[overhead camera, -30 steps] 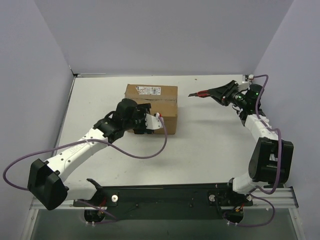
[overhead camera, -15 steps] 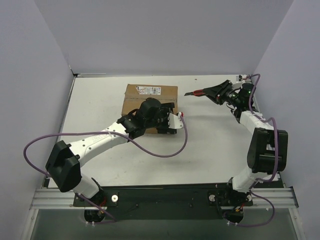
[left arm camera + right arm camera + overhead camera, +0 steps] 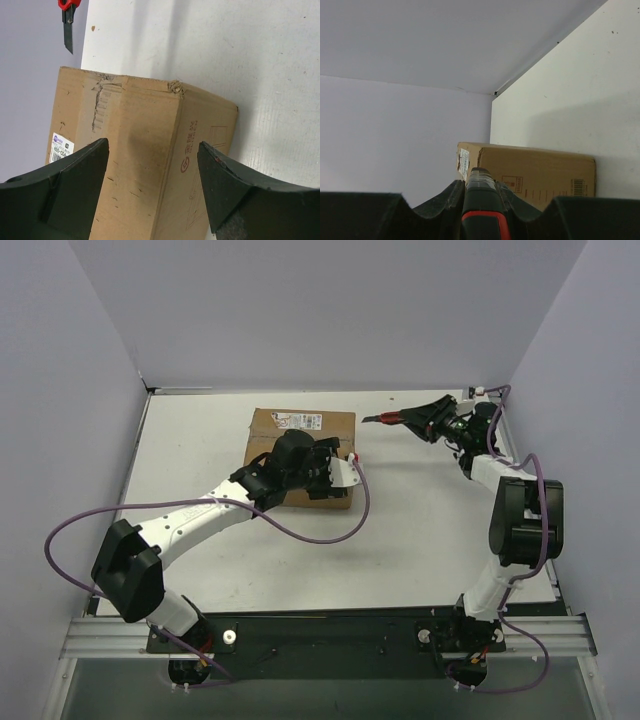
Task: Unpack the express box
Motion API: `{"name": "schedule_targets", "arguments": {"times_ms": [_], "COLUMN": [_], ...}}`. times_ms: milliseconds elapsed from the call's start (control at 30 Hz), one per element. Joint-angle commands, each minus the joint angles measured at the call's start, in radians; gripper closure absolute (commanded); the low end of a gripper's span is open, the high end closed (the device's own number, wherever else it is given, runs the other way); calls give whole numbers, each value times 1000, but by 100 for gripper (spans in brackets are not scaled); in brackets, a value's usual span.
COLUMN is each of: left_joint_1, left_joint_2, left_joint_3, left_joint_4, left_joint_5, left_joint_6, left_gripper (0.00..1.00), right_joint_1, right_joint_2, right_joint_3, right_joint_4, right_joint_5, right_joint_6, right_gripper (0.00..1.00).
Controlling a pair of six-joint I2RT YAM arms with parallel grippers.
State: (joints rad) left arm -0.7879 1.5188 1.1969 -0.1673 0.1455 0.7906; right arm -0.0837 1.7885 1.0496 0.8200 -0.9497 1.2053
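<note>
The express box [image 3: 300, 445] is a closed brown cardboard box with a white label, at the middle back of the table. It also shows in the left wrist view [image 3: 135, 155] and in the right wrist view [image 3: 530, 172]. My left gripper [image 3: 322, 472] is open over the box's near right corner, one finger [image 3: 65, 195] above its top and the other finger [image 3: 240, 195] off its side. My right gripper [image 3: 432, 418] is shut on a red and black utility knife [image 3: 392, 421], held in the air to the right of the box, blade pointing at it. The knife also shows in the right wrist view [image 3: 482, 205].
Lilac walls close in the white table [image 3: 420, 520] at the back, left and right. The left arm's purple cable [image 3: 335, 532] loops over the table in front of the box. The knife's blade tip [image 3: 68, 30] shows beyond the box in the left wrist view.
My left arm has swung right and forward from the box's near left to its near right corner. My right gripper has moved the knife back and a little left.
</note>
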Motion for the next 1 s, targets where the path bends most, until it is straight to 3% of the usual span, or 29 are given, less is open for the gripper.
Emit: {"name": "schedule_targets", "arguments": {"times_ms": [0,967], "left_joint_1": [6,16], "left_joint_2": [-3,23], "left_joint_3": [-3,13], "left_joint_4": [22,11], "left_joint_5": [-1,2], "left_joint_6": [-22,-33], "left_gripper": [19,20], "right_joint_1": [15,21], "right_joint_2": [3,38], "right_joint_3": [61,64], "right_joint_4": [175,140], "right_joint_5": [-46,-60], "right_joint_6": [40,-24], "right_gripper": [100,100]}}
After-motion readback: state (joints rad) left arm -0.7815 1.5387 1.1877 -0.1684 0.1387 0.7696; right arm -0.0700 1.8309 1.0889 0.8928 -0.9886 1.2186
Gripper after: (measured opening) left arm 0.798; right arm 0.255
